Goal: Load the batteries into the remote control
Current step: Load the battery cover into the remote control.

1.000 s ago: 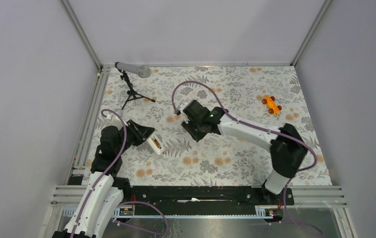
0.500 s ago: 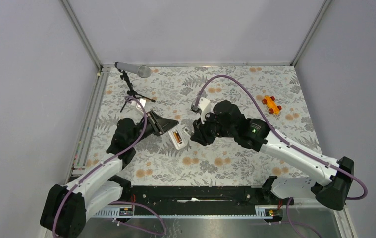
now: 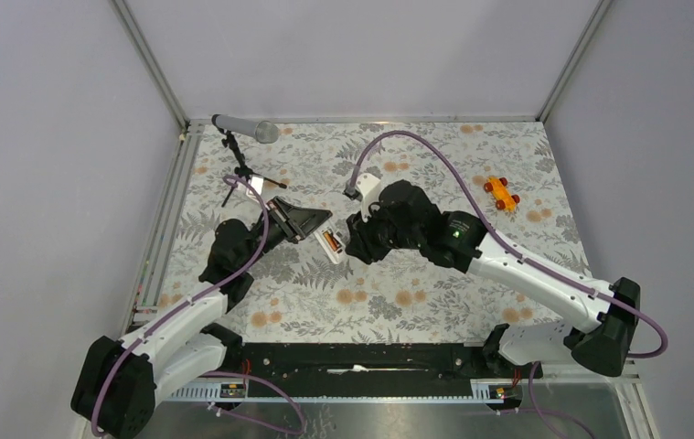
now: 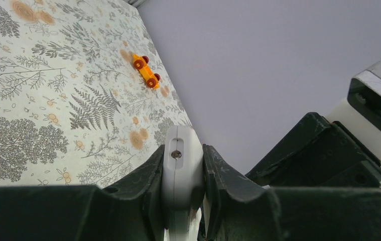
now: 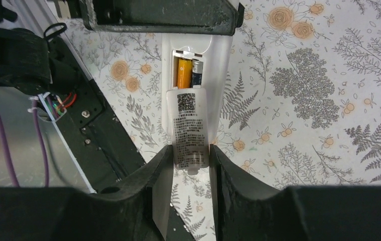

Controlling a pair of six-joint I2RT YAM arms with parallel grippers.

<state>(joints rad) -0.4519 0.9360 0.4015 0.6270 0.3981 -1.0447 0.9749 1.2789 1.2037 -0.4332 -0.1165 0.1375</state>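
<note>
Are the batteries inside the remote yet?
Yes, both batteries sit in the compartment of the remote; the cover is not on yet.

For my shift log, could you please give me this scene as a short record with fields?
left pincer: shut on one end of the remote control
right pincer: shut on the battery cover
batteries: two, side by side in the compartment
battery cover: not yet on the compartment
toy car: far right, untouched
microphone: far left, untouched

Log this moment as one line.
left gripper: holding remote control | right gripper: holding battery cover | batteries: both in compartment | cover: not yet on compartment
</note>
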